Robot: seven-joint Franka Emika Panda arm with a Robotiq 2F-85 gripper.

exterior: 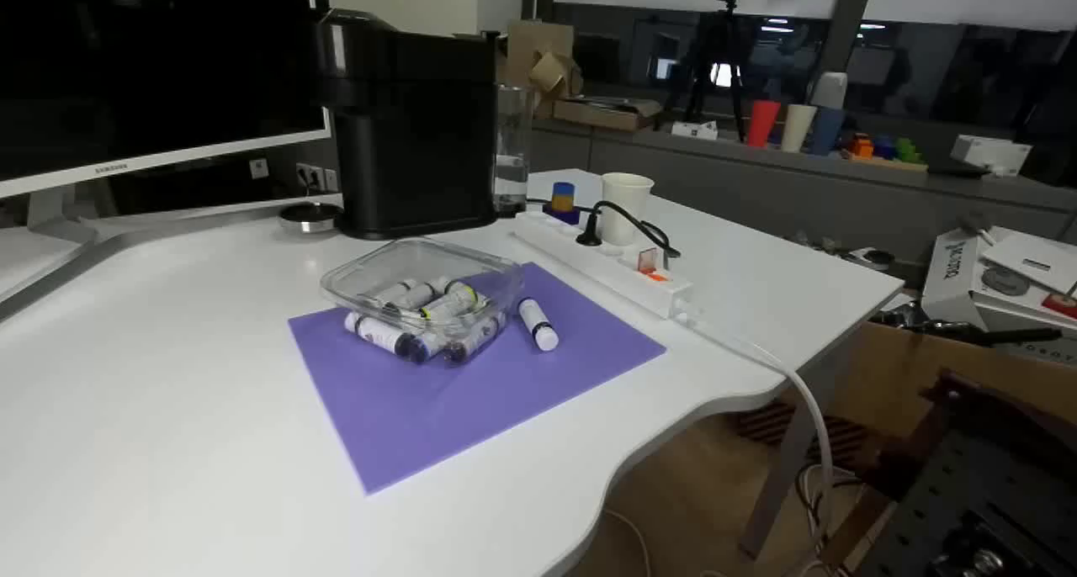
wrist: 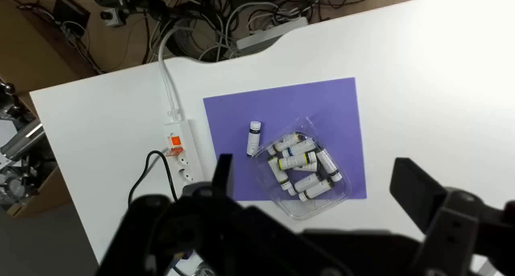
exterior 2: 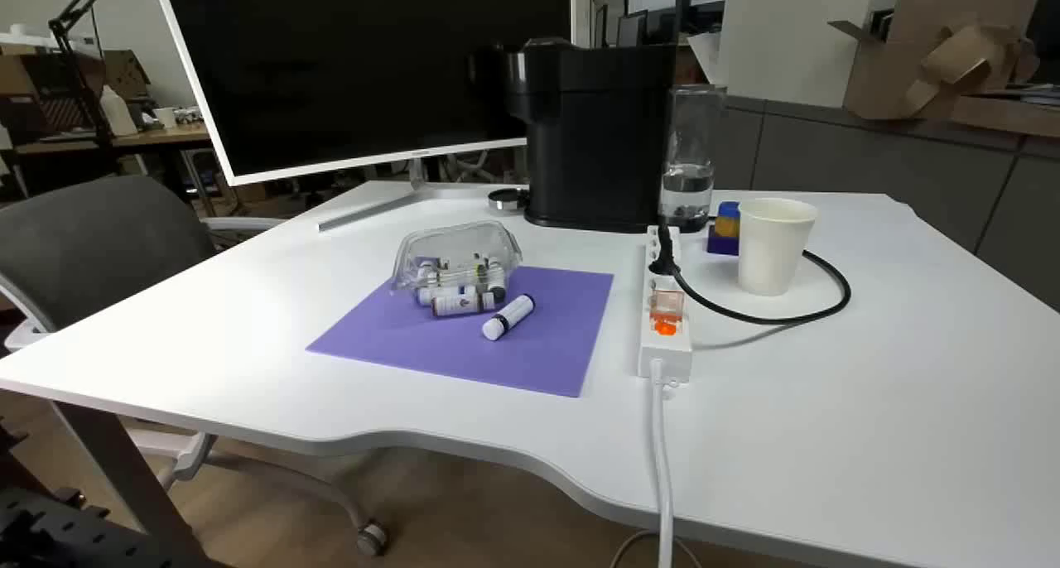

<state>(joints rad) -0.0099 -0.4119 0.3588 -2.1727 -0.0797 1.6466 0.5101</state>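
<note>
My gripper [wrist: 314, 161] stands open in the wrist view, high above the table, with nothing between its fingers [wrist: 416, 191]. Below it is a clear plastic container [wrist: 295, 211], which overhangs the edge of a purple sheet [wrist: 342, 103]. Several white-capped tubes with pale labels lie jumbled in or under it, among them a yellow-banded tube [wrist: 293, 161]; the clear walls make it hard to tell which are inside. Beside the container a single loose tube [wrist: 253, 139] lies on the sheet. Both exterior views show the container [exterior: 421, 262] [exterior 2: 455, 241] and loose tube [exterior: 537, 325] [exterior 2: 508, 317], but not the gripper.
A white power strip [exterior: 602, 262] with a black plug and cable lies beside the sheet. Near it stand a paper cup [exterior 2: 772, 245], a small coloured block stack [exterior 2: 725, 228] and a black coffee machine [exterior 2: 600, 137]. A monitor [exterior: 151, 64] stands behind; the table's front edge curves inward.
</note>
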